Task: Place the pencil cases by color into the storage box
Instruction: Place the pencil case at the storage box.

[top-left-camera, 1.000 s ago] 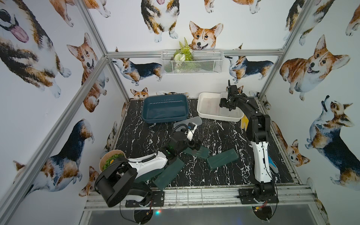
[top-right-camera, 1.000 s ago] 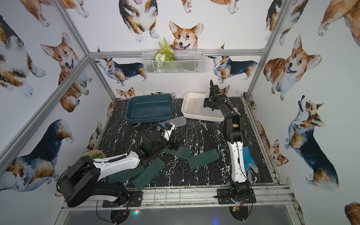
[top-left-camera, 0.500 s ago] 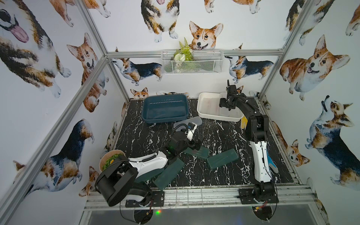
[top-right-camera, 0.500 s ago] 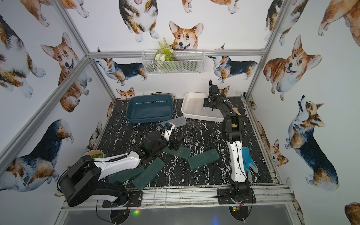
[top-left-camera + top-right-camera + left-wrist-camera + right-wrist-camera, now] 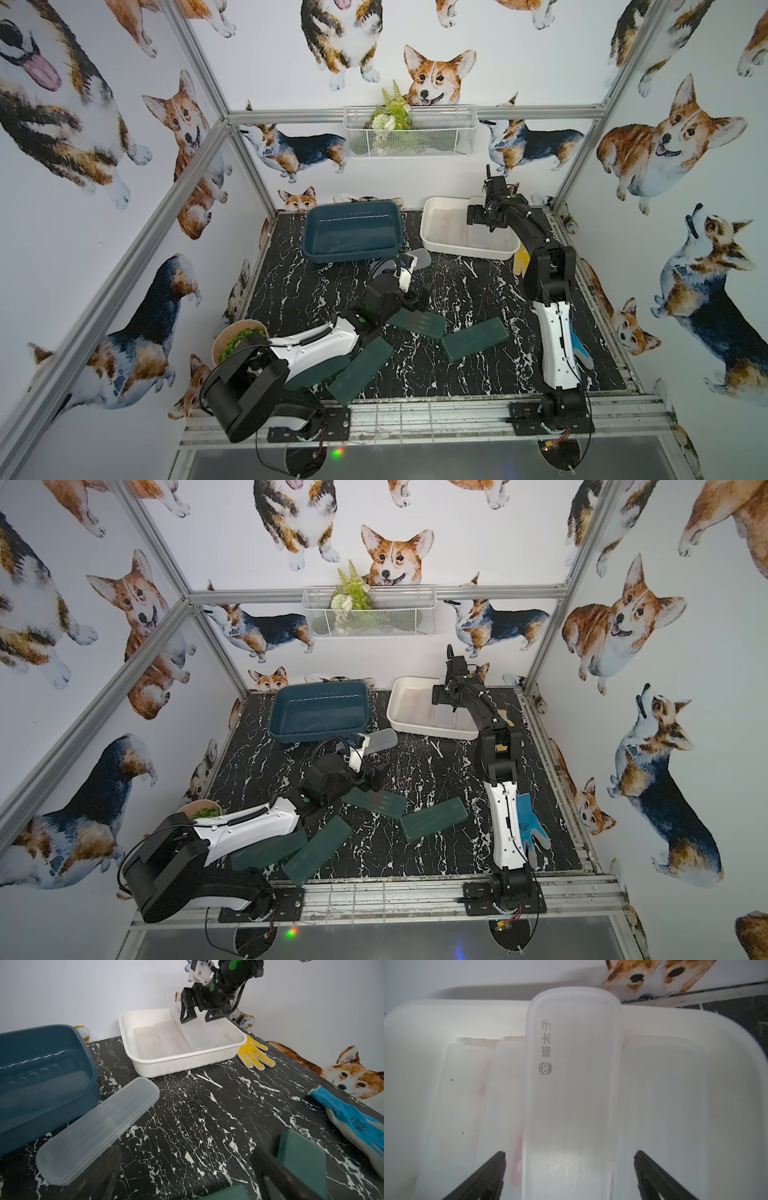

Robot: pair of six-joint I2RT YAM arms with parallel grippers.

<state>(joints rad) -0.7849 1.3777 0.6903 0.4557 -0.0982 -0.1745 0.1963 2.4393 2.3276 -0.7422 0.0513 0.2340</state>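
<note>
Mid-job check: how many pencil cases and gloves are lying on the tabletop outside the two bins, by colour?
Dark green pencil cases: 4
Frosted white pencil case: 1
Yellow glove: 1
Blue-grey glove: 1
Total: 7

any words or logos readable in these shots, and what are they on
"猫太子", with a small owl-like face logo beside it: on the frosted translucent white pencil case in the white plastic storage box.
Small grey print on another frosted case in that box: too small to read.
Dark print on the blue and grey work glove: too blurred to read.
No other text shows.
</note>
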